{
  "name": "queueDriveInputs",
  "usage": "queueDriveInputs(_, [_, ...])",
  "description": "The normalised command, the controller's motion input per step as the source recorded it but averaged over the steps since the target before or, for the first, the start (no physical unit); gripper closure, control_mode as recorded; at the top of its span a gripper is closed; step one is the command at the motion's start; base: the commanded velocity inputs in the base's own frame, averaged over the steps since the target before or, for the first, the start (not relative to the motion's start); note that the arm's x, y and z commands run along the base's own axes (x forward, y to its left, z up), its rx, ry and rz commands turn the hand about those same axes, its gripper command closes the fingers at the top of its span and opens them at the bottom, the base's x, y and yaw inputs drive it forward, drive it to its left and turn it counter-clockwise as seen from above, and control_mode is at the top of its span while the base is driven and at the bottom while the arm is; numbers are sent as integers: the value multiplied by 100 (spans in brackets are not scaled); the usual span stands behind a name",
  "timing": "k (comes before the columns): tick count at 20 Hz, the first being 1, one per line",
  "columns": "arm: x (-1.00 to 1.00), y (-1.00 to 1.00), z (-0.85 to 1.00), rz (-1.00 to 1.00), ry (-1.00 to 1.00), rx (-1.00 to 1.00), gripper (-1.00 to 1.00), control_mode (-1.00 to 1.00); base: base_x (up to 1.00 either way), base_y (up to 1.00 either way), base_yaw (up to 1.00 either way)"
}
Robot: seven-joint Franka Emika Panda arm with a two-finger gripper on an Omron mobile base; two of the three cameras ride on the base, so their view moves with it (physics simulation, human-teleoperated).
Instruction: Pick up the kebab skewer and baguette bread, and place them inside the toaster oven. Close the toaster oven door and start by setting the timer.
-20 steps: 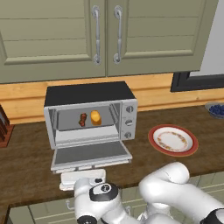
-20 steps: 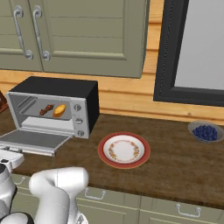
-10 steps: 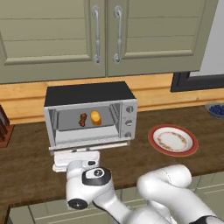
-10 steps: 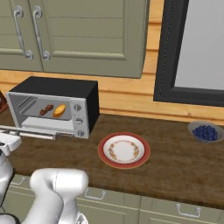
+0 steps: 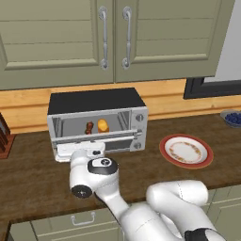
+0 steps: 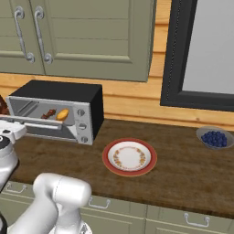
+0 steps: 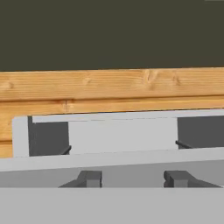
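The toaster oven (image 5: 96, 101) (image 6: 87, 103) stands at the back of the counter. Inside lie the kebab skewer (image 5: 89, 127) (image 6: 48, 113) and, just to its right, the baguette bread (image 5: 102, 125) (image 6: 62, 114). The toaster oven door (image 5: 96, 137) (image 6: 34, 124) (image 7: 122, 164) is tilted part-way up, neither flat nor closed. My gripper (image 5: 77, 151) (image 6: 10, 130) (image 7: 133, 177) sits right under the door's front edge, at its left half. Its fingertips (image 7: 89, 177) stand apart against the door's grey underside, and nothing shows between them.
A red-rimmed plate (image 5: 186, 149) (image 6: 130, 156) lies on the wooden counter to the oven's right. A bowl of blueberries (image 5: 232, 117) (image 6: 215, 138) sits further right. A knife block (image 5: 4, 136) stands at the far left. Cabinet doors (image 5: 113, 37) hang overhead.
The oven door has swung up from lying flat to part-way raised. My hand has risen beneath it, towards the oven.
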Motion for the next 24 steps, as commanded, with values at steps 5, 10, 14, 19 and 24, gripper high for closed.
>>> queueDriveInputs(5, [22,-2,-5,0,5,0,-100,-100,0,0,0])
queueDriveInputs(10, [39,0,-2,0,3,0,-100,-100,0,0,0])
queueDriveInputs(14, [35,0,-8,0,4,0,-100,-100,0,0,0])
queueDriveInputs(19, [21,-1,-19,0,1,0,-100,-100,0,0,0])
queueDriveInputs(24, [29,0,-16,0,0,0,-100,-100,0,0,0])
